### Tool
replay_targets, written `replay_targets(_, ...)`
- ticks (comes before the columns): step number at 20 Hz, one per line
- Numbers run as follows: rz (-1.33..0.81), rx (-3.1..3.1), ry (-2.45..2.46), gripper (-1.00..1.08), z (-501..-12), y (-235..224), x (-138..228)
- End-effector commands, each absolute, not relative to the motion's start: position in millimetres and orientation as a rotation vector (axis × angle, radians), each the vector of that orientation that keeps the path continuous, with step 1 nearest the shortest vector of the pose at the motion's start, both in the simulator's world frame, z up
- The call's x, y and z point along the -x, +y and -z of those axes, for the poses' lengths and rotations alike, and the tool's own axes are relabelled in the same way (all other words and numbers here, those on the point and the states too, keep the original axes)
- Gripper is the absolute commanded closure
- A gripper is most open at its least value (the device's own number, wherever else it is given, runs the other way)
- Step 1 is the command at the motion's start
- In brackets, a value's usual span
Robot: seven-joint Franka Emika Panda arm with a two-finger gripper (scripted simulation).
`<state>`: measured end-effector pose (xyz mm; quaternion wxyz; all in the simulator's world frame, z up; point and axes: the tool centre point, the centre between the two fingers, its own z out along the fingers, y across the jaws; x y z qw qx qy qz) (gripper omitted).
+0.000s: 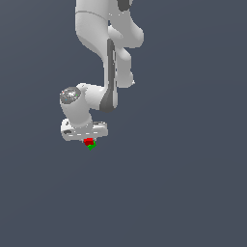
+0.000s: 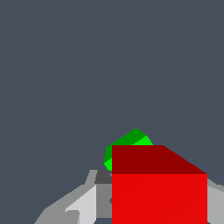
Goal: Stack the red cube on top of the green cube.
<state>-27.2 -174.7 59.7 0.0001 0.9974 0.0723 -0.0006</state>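
**Red cube carried over the green cube; release still to come**

Exterior view: the white Panda arm reaches down to a low pose, and its end effector (image 1: 88, 138) sits directly over the two cubes on the plain grey bench (image 1: 183, 193). The red cube (image 1: 88, 142) shows just beneath the hand, and the green cube (image 1: 91, 145) peeks out right under it, slightly toward the exterior view's right. At this size the two cubes look to be touching or nearly so; whether the red one already rests on the green one cannot be told here.

Wrist view: the red cube (image 2: 159, 192) fills the near foreground, with pale finger parts visible on either side of it, so the end effector (image 2: 159, 205) appears to be clamped on the red cube. Beyond it, the green cube (image 2: 131, 142) is partly hidden, only an upper corner and edge showing, and it looks turned at an angle to the red cube.

Judged progress: picking up and carrying the red cube seem done, and it is roughly lined up over the green cube. What seems left is settling it squarely on top, opening the fingers and pulling clear. The slight offset and the differing angle suggest the placement may need care so the red cube does not slip off.
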Motion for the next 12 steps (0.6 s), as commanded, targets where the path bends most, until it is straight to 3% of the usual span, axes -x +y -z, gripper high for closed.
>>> replay_targets(1, 0.000, -3.133, 0.231, 1.08, -59.7, -175.9, 26.9)
replay_targets(2, 0.000, -3.133, 0.231, 1.08, -59.8, -175.8, 26.7)
replay_targets(3, 0.000, -3.133, 0.231, -0.92, -59.8, -175.8, 26.7)
replay_targets(12, 0.000, -3.133, 0.231, -0.92, -59.8, -175.8, 26.7)
